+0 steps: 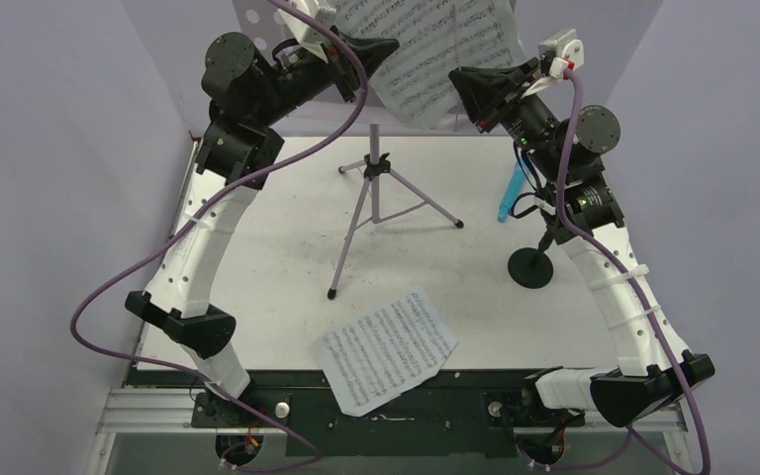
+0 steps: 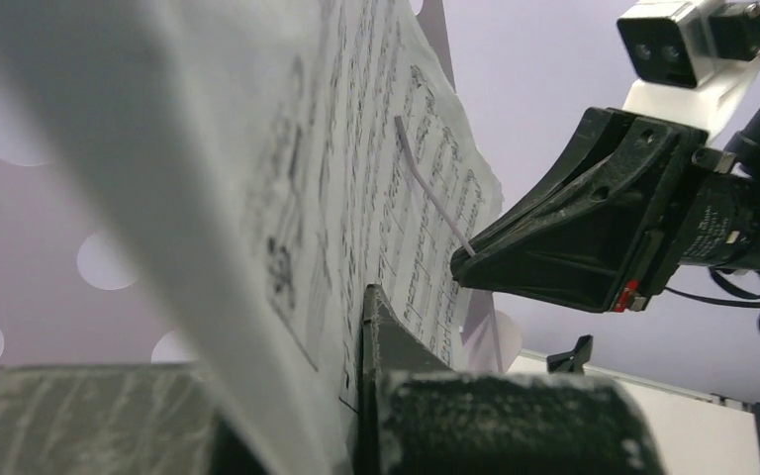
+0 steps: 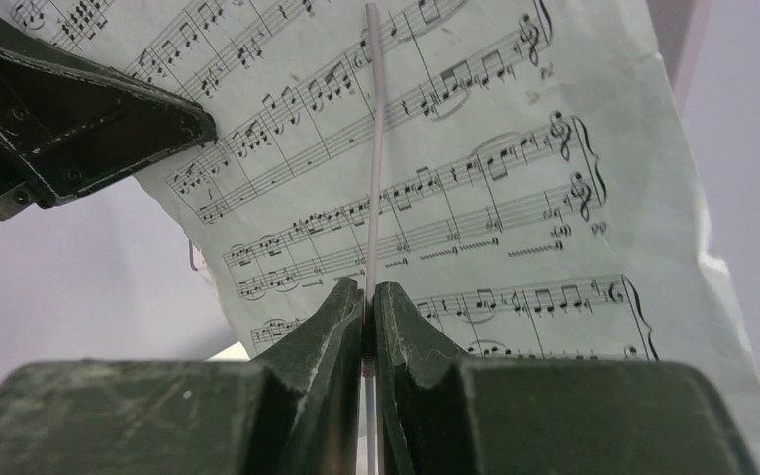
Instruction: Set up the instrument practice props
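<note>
The lilac tripod music stand (image 1: 374, 183) stands at the table's middle back. A white sheet-music page (image 1: 426, 49) leans on its perforated desk (image 1: 257, 15). My left gripper (image 1: 381, 47) is shut on that page's left edge; in the left wrist view (image 2: 356, 332) the page (image 2: 356, 148) runs between the fingers. My right gripper (image 1: 462, 81) is shut on the stand's thin wire page holder (image 3: 371, 148), pinched at the jaw tips (image 3: 368, 297) in front of the page (image 3: 515, 198). A second page (image 1: 386, 348) lies flat at the table's near edge. The turquoise-blue microphone (image 1: 508, 193) lies at the back right.
The black round-based mic stand (image 1: 531, 267) stands on the right, close to my right arm (image 1: 614, 297). Lilac walls close in the table on the left, back and right. The stand's tripod legs (image 1: 341, 267) spread over the table's middle.
</note>
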Controlling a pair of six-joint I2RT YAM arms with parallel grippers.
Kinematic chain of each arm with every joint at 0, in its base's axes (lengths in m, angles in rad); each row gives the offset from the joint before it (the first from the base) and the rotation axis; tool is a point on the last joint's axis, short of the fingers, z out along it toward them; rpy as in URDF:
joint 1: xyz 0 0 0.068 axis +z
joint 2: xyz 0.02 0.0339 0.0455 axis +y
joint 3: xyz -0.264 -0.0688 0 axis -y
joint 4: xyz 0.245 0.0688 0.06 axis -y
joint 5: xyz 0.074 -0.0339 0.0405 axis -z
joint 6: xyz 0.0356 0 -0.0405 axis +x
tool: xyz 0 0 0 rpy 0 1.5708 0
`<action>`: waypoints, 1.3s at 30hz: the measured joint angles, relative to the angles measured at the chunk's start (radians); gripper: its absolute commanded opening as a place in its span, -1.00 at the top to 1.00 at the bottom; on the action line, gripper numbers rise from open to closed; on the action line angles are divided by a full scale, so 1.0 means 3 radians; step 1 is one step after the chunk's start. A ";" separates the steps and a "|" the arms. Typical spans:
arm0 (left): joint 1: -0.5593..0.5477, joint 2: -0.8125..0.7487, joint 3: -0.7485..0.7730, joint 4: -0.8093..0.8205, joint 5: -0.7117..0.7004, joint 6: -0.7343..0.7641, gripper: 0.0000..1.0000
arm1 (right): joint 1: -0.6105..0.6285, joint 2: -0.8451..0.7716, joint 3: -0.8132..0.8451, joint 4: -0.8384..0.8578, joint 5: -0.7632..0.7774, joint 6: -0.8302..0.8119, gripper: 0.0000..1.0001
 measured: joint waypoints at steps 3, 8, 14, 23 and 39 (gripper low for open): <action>-0.0029 0.0081 0.0146 -0.0144 -0.0062 0.0122 0.74 | 0.0000 0.0000 -0.0003 0.0005 0.0000 0.0001 0.89; -0.0028 0.0151 0.0183 -0.0217 -0.0224 0.0221 0.22 | 0.0000 0.0000 -0.0011 0.0020 0.0000 0.0008 0.89; -0.0029 0.0192 0.0182 -0.0243 -0.0320 0.0248 -0.03 | 0.0000 0.0000 -0.0013 0.0025 0.0000 0.0009 0.79; -0.0048 -0.0033 -0.0242 -0.0109 -0.0467 0.0248 -0.24 | 0.0000 -0.0004 -0.0160 -0.0046 0.0000 0.0047 0.07; 0.0066 -0.0855 -0.1703 0.0403 -0.0661 -0.0174 -0.16 | 0.0000 -0.0558 -0.0468 -0.0098 0.0281 0.0048 -0.23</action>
